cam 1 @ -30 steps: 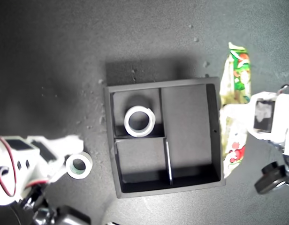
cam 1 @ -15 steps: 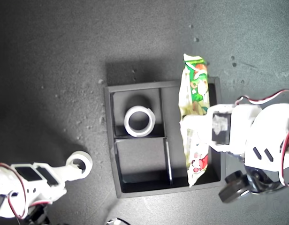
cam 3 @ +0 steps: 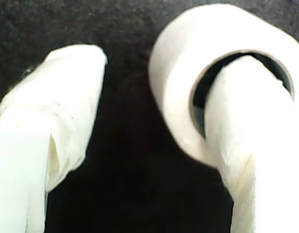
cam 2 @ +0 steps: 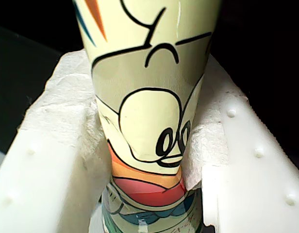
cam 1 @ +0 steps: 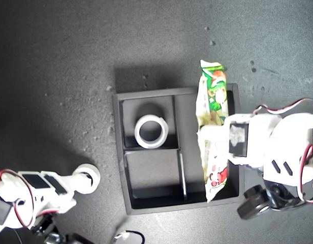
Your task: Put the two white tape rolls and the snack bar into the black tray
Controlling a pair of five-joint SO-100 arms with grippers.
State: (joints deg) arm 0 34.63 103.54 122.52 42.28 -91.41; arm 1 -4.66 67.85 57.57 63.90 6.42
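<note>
The snack bar (cam 1: 211, 96) hangs lengthwise over the black tray's (cam 1: 117, 152) long compartment on the exterior view's right, one crimped end past the tray's far wall. My first gripper (cam 1: 215, 138) is shut on its middle. In the first wrist view the padded fingers (cam 2: 57, 126) squeeze the cartoon-print snack bar (cam 2: 144, 97). One all-white tape roll (cam 1: 151, 131) lies in a small compartment. The other tape roll (cam 1: 88, 177) sits outside the tray at the exterior view's lower left. My second gripper (cam 3: 161, 60) is open, one finger through the tape roll's (cam 3: 174, 82) hole, the other finger (cam 3: 62, 97) apart from it.
The tray's second small compartment (cam 1: 151, 170) holds nothing. A dark, speckled tabletop (cam 1: 70, 76) surrounds the tray. Red wires (cam 1: 24, 213) trail from the arm at the exterior view's lower left. A black knob (cam 1: 253, 202) sits below the other arm.
The snack bar moved from beside the tray to over its long compartment, then held nearly still. The second arm drew back toward the exterior view's lower left, staying at the roll.
</note>
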